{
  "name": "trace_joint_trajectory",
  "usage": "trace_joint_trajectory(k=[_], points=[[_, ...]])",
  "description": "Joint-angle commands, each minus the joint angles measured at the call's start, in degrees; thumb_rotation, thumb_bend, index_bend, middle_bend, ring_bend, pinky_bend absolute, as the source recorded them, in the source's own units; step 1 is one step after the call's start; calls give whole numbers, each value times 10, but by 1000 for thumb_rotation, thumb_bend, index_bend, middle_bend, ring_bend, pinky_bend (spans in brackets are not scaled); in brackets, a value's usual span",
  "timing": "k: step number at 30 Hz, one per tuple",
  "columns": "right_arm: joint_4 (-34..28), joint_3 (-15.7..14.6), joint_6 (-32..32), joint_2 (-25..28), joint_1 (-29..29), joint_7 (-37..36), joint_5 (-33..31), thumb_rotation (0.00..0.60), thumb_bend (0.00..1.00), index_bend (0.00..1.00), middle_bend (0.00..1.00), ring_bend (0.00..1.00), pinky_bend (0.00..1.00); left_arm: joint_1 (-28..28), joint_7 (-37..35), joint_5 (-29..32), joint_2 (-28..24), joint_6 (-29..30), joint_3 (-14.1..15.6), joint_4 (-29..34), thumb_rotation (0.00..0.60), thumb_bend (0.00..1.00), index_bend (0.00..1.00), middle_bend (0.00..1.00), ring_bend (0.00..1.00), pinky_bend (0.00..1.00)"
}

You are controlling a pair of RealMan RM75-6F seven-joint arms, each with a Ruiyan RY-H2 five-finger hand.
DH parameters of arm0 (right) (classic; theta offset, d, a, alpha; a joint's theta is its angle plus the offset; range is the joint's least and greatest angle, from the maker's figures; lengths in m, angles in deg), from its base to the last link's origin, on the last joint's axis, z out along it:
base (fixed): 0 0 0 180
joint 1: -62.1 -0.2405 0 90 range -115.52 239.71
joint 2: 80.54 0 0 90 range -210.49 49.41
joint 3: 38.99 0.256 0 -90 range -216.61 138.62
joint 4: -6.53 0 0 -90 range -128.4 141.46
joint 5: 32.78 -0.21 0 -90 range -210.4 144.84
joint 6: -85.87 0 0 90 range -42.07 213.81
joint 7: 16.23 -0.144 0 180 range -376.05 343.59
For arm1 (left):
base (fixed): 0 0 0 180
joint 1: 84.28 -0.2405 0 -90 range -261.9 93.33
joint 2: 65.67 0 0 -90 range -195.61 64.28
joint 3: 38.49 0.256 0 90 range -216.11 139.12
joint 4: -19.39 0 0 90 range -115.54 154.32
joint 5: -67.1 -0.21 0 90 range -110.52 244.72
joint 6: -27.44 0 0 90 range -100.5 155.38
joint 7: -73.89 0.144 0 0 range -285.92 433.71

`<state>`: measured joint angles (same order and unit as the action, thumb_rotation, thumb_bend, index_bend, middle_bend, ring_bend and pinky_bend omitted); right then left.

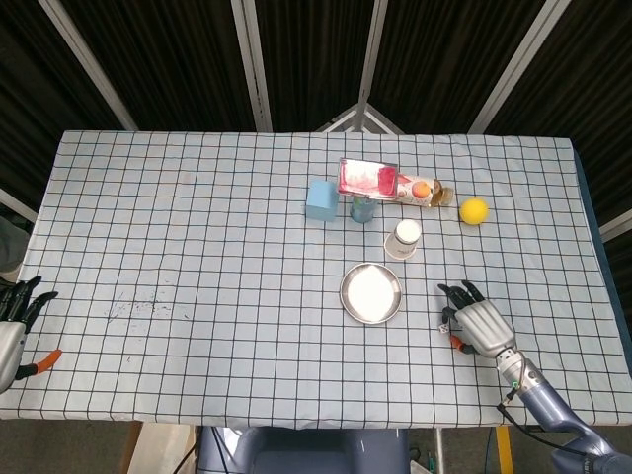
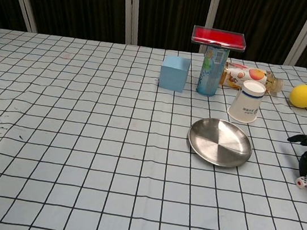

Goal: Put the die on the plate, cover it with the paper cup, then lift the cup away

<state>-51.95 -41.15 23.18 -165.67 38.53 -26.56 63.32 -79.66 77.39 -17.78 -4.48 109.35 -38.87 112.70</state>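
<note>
The small white die (image 2: 302, 182) lies on the checked cloth right of the steel plate (image 2: 220, 141), also seen as the die (image 1: 446, 318) and the plate (image 1: 371, 292). My right hand (image 1: 477, 322) hangs over it with fingers curled downward; one fingertip (image 2: 301, 169) reaches just above the die, and the orange thumb tip sits apart to the right. The die rests on the table. The white paper cup (image 2: 247, 101) stands behind the plate with its wider end down, cup (image 1: 404, 239). My left hand (image 1: 12, 331) is at the table's left edge, fingers spread and holding nothing.
Behind the plate stand a light blue cube (image 2: 174, 73) and a can (image 2: 211, 72) carrying a red box (image 2: 219, 37). A bottle (image 2: 250, 76) lies on its side beside them. A yellow ball (image 2: 302, 96) sits at the far right.
</note>
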Motion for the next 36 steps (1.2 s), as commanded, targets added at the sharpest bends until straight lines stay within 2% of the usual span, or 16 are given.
trace_joint_trajectory(k=[1, 24, 36], points=[[2, -1, 2, -3, -3, 0, -2, 600, 351, 466, 91, 124, 0, 0, 2, 1, 0, -1, 0, 0, 600, 293, 165, 0, 0, 24], [-2, -8, -2, -6, -13, 10, -17, 600, 352, 466, 91, 124, 0, 4, 11, 6, 3, -7, -1, 2, 600, 294, 166, 0, 0, 24], [-18, -10, -4, 1, -16, 19, -22, 600, 359, 500, 91, 124, 0, 4, 15, 8, 4, -7, -1, 3, 600, 294, 166, 0, 0, 23]])
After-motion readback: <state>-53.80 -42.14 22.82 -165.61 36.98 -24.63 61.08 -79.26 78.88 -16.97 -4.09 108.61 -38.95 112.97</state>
